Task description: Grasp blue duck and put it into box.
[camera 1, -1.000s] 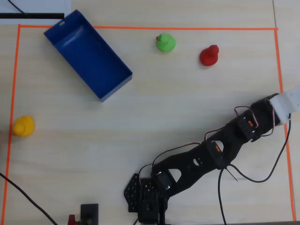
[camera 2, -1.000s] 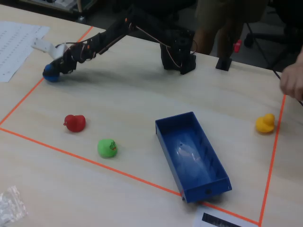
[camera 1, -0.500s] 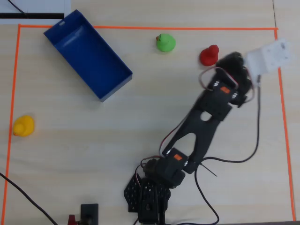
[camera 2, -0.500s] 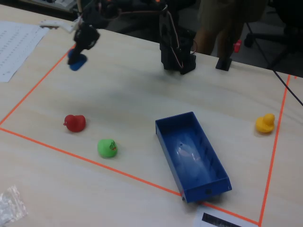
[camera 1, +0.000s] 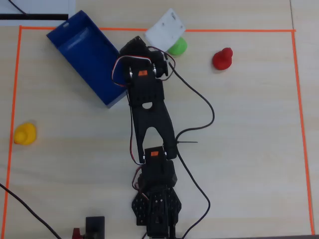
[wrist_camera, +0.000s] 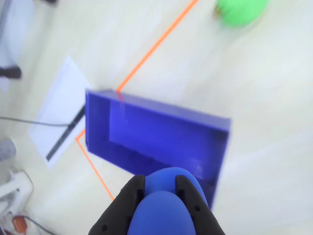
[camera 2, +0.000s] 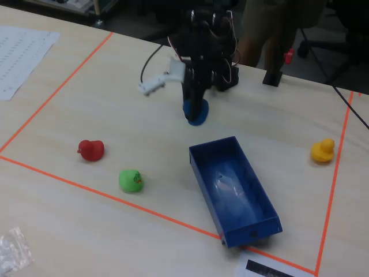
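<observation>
My gripper (wrist_camera: 160, 179) is shut on the blue duck (wrist_camera: 164, 208), which fills the gap between the two black fingers (wrist_camera: 128, 200). In the fixed view the gripper (camera 2: 196, 105) holds the duck (camera 2: 198, 114) well above the table, a little short of the far end of the blue box (camera 2: 262, 202). In the wrist view the open, empty box (wrist_camera: 146, 134) lies just ahead of the duck. In the overhead view the gripper (camera 1: 132, 48) hangs by the box's right wall (camera 1: 107, 47), and the arm hides the duck.
A green duck (camera 2: 131, 180) and a red duck (camera 2: 91, 149) sit left of the box in the fixed view, and a yellow duck (camera 2: 323, 150) sits to its right. Orange tape (camera 2: 69, 176) frames the work area. A paper sheet (camera 2: 23, 52) lies outside it.
</observation>
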Motion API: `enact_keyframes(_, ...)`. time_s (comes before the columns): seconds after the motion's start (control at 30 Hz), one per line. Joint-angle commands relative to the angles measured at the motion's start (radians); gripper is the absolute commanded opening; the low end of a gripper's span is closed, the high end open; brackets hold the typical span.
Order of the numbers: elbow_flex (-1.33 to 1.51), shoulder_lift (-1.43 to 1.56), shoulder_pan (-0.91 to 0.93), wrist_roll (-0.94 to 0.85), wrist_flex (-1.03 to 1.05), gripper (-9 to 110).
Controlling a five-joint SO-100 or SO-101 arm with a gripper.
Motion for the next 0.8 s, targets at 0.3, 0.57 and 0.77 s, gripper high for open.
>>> enact_keyframes(0.3,-0.112,-0.307,-0.153,0.071,-0.147,10)
enact_keyframes(0.57,-0.008,-0.215,-0.155,0.021,-0.135,28)
enact_keyframes(0.77,0.514,0.281,-0.098,-0.101,-0.279,0)
